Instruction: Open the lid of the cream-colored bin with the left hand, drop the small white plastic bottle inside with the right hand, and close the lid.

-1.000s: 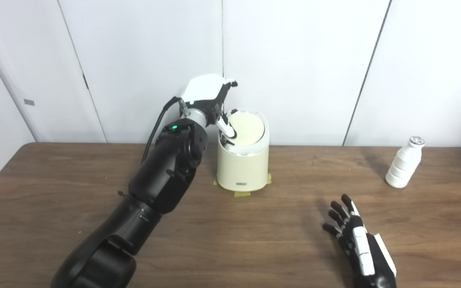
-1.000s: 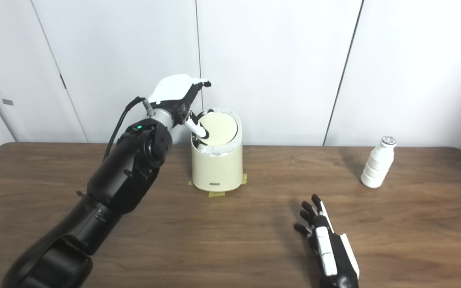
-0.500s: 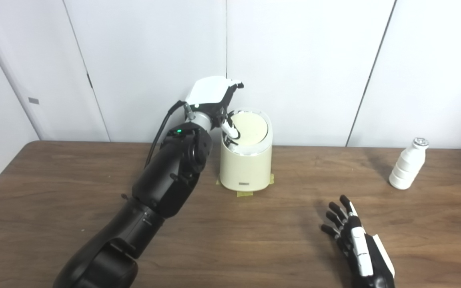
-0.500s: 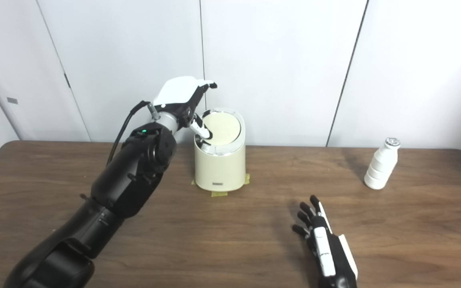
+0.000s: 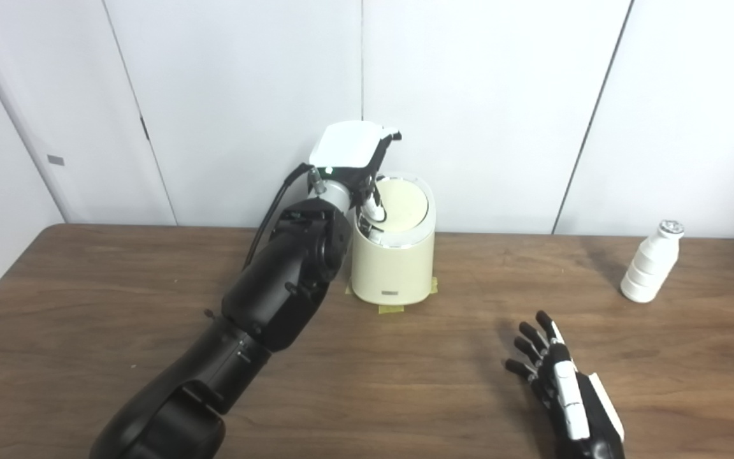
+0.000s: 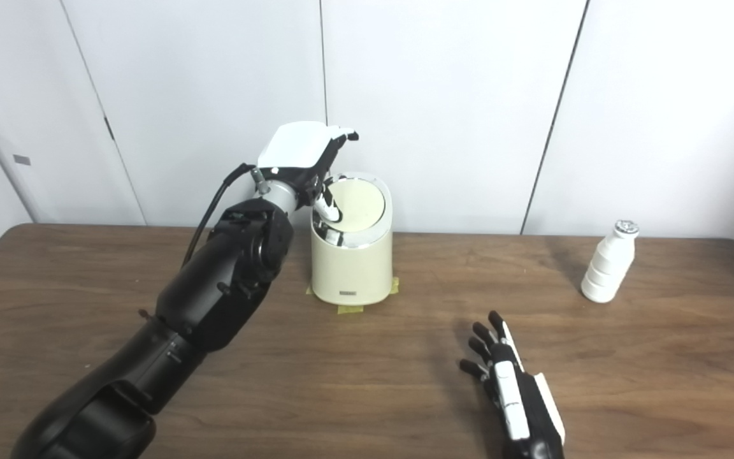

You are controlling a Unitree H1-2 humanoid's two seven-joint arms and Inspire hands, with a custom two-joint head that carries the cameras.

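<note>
Reaching over the far left of the table (image 5: 86,306), my left hand (image 5: 354,153) sits at the top of the cream-colored bin (image 5: 394,268), fingers (image 5: 373,204) curled down against the left edge of its lid (image 5: 402,205). The lid is still shut, its round face turned toward me and to the right. Whether I truly grip the lid I cannot tell. Small strips of tape (image 5: 390,309) lie at the bin's foot. My right hand (image 5: 561,382) hovers at the near right, fingers spread, holding nothing. The small white plastic bottle (image 5: 648,270) stands upright at the far right, long axis vertical, cap up, well apart from both hands.
</note>
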